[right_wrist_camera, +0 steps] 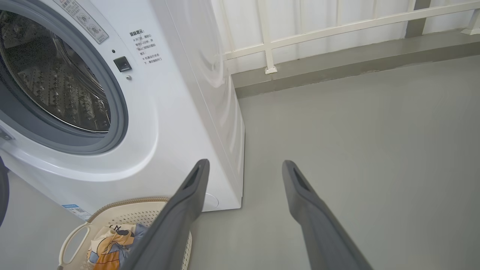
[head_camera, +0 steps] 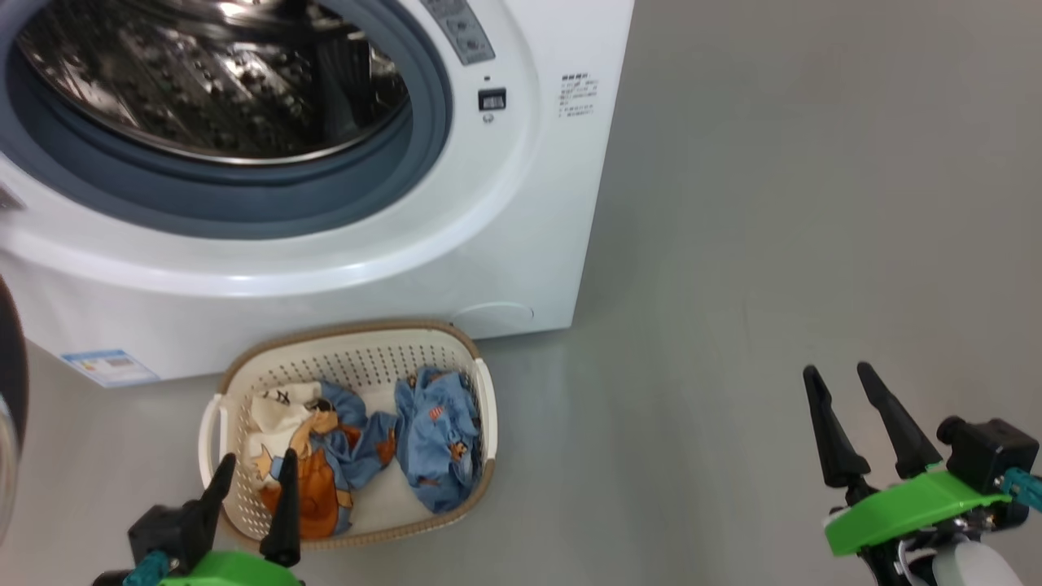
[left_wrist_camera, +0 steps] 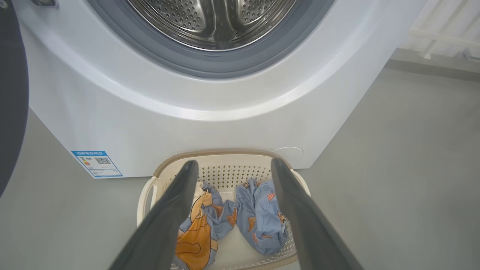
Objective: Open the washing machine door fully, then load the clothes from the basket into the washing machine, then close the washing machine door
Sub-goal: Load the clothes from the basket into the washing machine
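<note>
Clothes (head_camera: 326, 456) look soft, light and floppy, bunched across the basket (head_camera: 350, 330); pinch a raised fold by its near-left corner, where the left gripper (head_camera: 257, 457) hangs, jaws apart and empty.

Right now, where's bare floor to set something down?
Free: wide floor right of the washing machine and basket, around the open right gripper. Crowded: basket close before the machine, clothes inside, open left gripper at its near rim, door far left.

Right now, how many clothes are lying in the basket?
2. The cream-and-orange garment lies in the left half of the basket, the blue garment in the right half. More may be hidden underneath.
</note>
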Controlling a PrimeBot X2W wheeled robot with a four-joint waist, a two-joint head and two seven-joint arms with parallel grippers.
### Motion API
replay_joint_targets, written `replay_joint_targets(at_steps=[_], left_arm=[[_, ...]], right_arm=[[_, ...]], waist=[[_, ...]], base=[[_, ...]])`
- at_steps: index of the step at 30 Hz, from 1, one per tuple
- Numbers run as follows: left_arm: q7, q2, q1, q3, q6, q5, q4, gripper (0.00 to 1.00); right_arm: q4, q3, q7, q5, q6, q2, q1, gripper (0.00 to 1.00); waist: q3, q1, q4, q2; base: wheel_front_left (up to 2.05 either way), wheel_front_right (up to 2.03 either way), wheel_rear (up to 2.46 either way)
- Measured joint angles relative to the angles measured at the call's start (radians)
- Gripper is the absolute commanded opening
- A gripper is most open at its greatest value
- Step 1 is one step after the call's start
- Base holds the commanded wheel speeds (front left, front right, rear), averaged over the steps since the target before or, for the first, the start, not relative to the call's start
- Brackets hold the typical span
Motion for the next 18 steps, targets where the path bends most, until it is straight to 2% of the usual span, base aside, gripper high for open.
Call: replay_joint_targets(at_steps=[7, 18], left_arm=[[0.000, 0.005, -0.121, -0.031, 0.000, 0.025, 0.147, 1.00], [0.000, 0.037, -0.430, -0.083, -0.001, 0.096, 0.477, 1.00]], right_arm=[[-0.011, 0.000, 0.000, 0.000, 0.000, 0.011, -0.053, 1.00], [-0.031, 0.012, 0.000, 0.000, 0.000, 0.040, -0.166, 1.00]], waist=[[0.081, 0.0000, -0.003, 0.0000], [0.243, 0.0000, -0.012, 0.0000]], base=[[0.00, 0.00, 0.00], [0.00, 0.00, 0.00]])
